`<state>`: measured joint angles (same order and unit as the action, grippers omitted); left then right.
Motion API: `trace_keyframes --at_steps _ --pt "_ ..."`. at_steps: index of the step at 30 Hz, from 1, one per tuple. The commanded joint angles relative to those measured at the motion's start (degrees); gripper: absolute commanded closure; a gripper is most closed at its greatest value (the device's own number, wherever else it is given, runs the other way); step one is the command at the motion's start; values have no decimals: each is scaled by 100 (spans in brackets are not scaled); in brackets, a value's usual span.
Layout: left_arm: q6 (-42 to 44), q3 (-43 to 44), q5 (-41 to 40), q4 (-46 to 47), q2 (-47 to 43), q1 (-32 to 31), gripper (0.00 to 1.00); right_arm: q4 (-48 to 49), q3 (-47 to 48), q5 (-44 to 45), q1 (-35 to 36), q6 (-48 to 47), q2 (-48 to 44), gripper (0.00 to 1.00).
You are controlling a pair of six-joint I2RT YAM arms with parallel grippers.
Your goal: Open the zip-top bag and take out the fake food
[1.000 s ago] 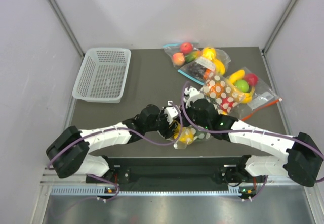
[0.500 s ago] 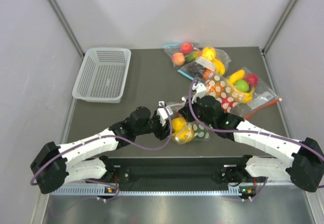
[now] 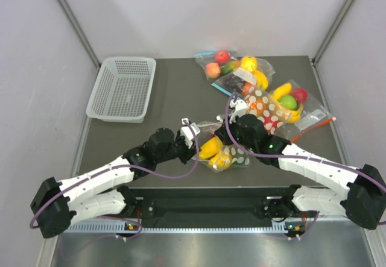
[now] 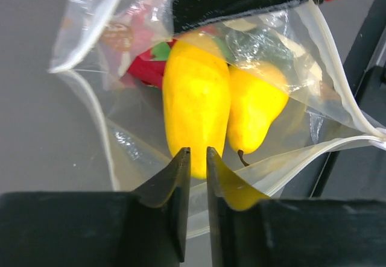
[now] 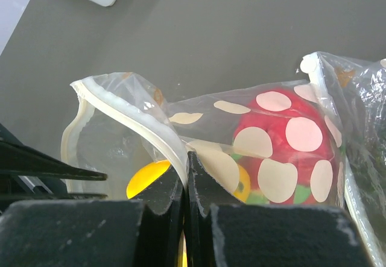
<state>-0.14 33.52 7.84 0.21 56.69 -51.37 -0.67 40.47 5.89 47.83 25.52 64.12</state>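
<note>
**Bag mouth pulled apart, food still inside**

The left gripper (image 4: 194, 158), nearly closed but empty in front of the near lip, has drawn back toward the table's left edge in the last second. The right gripper (image 5: 186, 169) pinches the opposite zip lip. The zip-top bag (image 3: 236, 157), by the near edge just right of centre, now gapes over the fake food (image 4: 196, 98). Opening looks done; removal has not begun.

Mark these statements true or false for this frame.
1. The bag is open at its mouth. True.
2. The basket holds fruit. False: nothing is in it.
3. The right gripper pinches the bag's rim. True.
4. The yellow fruit lies outside the bag. False: it is inside.
5. The left gripper is wide open. False: its fingers are almost together in front of the bag's lip.
</note>
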Motion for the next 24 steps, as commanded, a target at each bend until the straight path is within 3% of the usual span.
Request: trace_keyframes --at_steps 1,5,6,9,13,18,24 --pt "-39 102 463 506 298 -13 76 119 -39 9 -55 -73 -163 100" --pt "-179 102 658 1051 746 -13 59 137 -65 -26 -46 -47 -189 100" --pt "-170 146 640 1086 861 -13 50 137 -65 -44 -55 -30 -206 100" --pt "-232 190 666 1156 1265 -13 43 137 -48 -114 -55 -21 -259 100" --pt "-276 146 711 1386 1573 -13 23 119 -57 -149 -55 -21 -338 100" --pt "-223 94 561 1455 1723 -13 17 146 -48 -246 -46 6 -461 100" --pt "-381 41 517 2088 2258 -22 16 304 -118 -343 -20 111 -392 100"
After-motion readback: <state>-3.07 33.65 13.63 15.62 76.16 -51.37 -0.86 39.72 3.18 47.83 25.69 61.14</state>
